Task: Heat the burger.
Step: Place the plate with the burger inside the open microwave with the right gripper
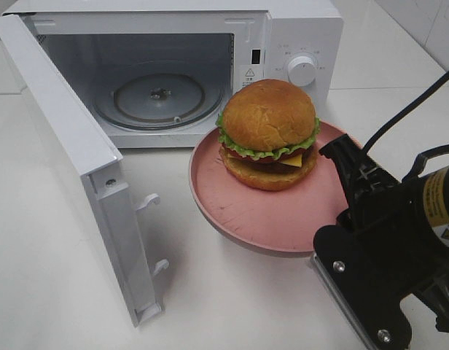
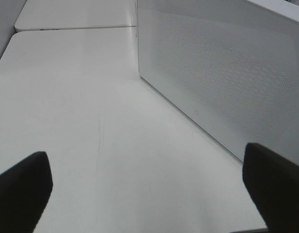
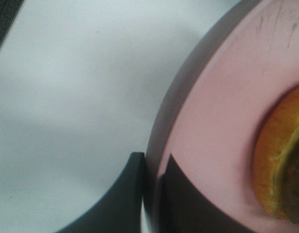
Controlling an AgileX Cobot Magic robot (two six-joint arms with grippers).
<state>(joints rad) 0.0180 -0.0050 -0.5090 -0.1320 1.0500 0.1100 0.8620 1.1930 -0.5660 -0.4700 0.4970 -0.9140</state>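
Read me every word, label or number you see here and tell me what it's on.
No text can be read.
Sticker on the microwave front: a warning triangle, print too small.
Markings around its dial: too small.
Yellow label on the right arm: blurred.

From high we look down on the table point(image 1: 49, 292) and open microwave point(image 1: 297, 29). Our left wrist view skims low beside its door point(image 2: 222, 82); our right hugs the pink plate point(image 3: 212, 121). Both show from high too.

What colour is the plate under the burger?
Pink; the plate shows best in the exterior high view.
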